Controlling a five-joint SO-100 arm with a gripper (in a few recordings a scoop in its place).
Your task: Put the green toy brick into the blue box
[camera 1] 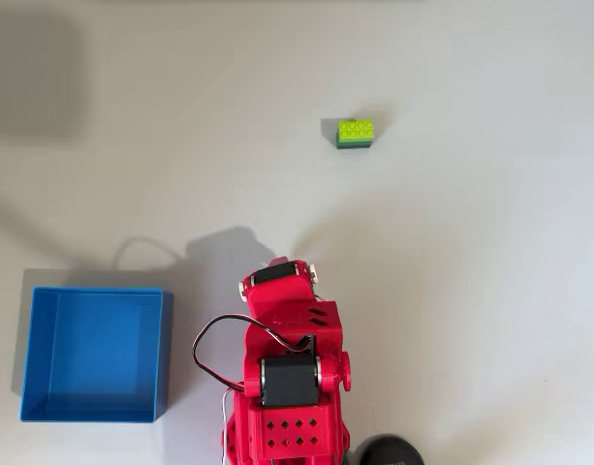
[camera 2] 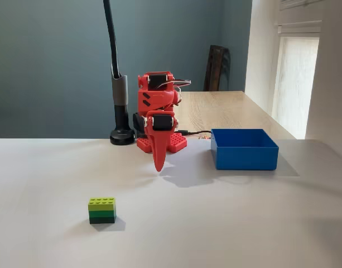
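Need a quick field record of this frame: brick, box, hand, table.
brick: green toy brick sits studs up on the white table, untouched
box: blue box open and empty, far from the brick; in the overhead view it is at lower left
hand: hand points down at the table in the fixed view, holds nothing, looks shut
arm: folded at its base
task state: not started

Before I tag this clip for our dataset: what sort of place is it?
Probably a home or office room: a white table, a wooden desk behind it, a blue-grey wall and a blinded window.
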